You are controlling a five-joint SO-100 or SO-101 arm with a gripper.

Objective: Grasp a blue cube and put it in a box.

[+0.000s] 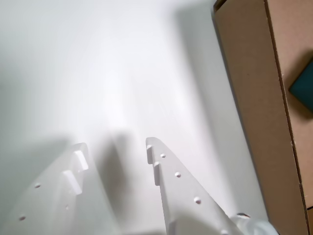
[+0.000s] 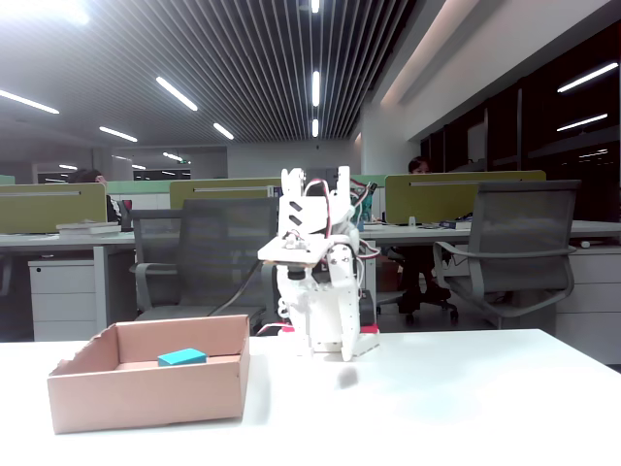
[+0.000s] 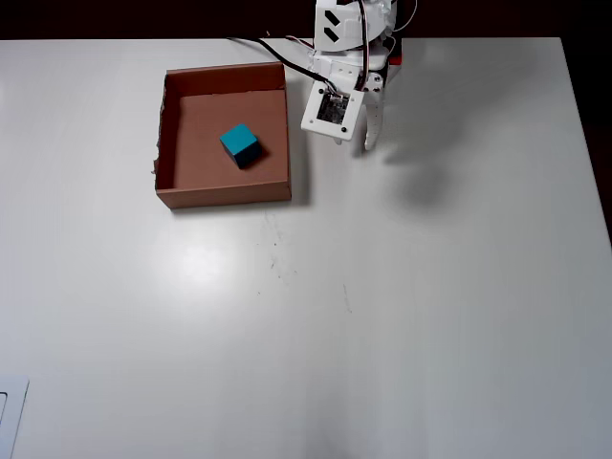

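Observation:
The blue cube [image 3: 239,144] lies on the floor of the box [image 3: 225,197], near its middle. The fixed view shows the cube [image 2: 182,356] inside the box [image 2: 146,393] at the left of the table. In the wrist view only a corner of the cube [image 1: 304,85] shows, past the box wall [image 1: 254,98] at the right edge. My gripper [image 3: 367,142] hangs just right of the box, close to the arm's base, pointing down above the bare table. Its white fingers [image 1: 171,176] stand apart with nothing between them. The gripper [image 1: 115,147] is open and empty; it also shows in the fixed view [image 2: 345,348].
The white table [image 3: 382,306] stretches wide in front and to the right of the box. The arm's base [image 3: 359,38] with cables sits at the table's far edge. Office chairs and desks stand behind the table in the fixed view.

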